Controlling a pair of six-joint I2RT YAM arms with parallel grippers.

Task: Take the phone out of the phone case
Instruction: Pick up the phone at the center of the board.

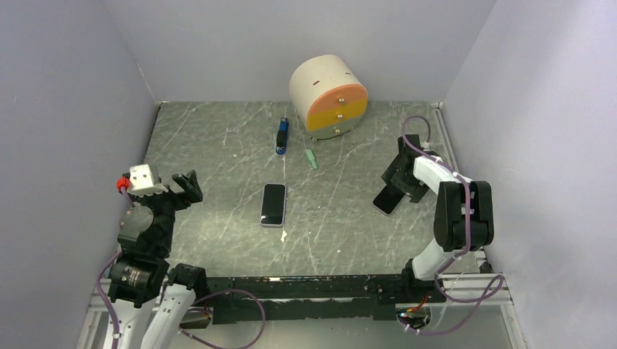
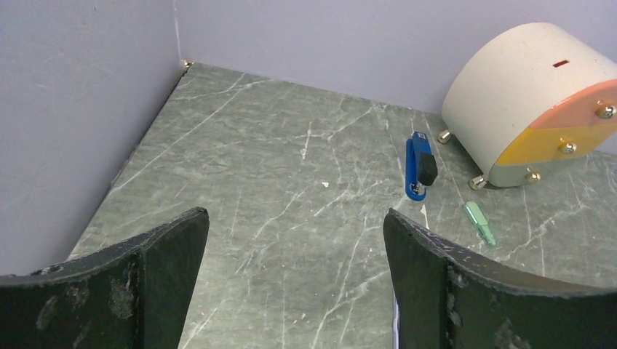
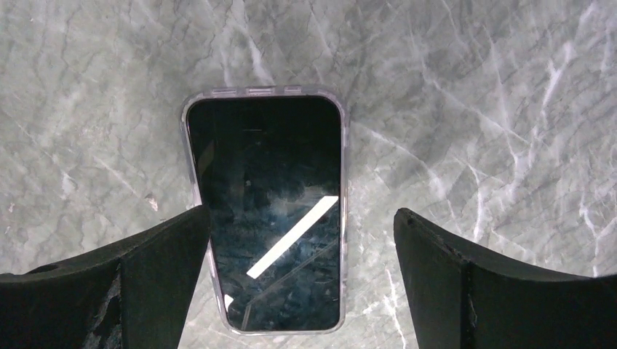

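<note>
grey-green marbled table [image 1: 218, 145], black phone [image 3: 269, 218] in clear case [image 3: 262, 91], blue stapler [image 1: 282, 136], cream, orange and yellow drum [image 1: 320, 80]

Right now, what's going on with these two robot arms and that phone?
The right gripper hangs open over a phone lying screen-up on the table. The clear case is around the phone, so it isn't out yet. The fingers flank it without closing. The left gripper is open too, off to the left side, holding nothing. Another dark phone-shaped slab lies at the table's middle, with neither gripper near it.
</note>
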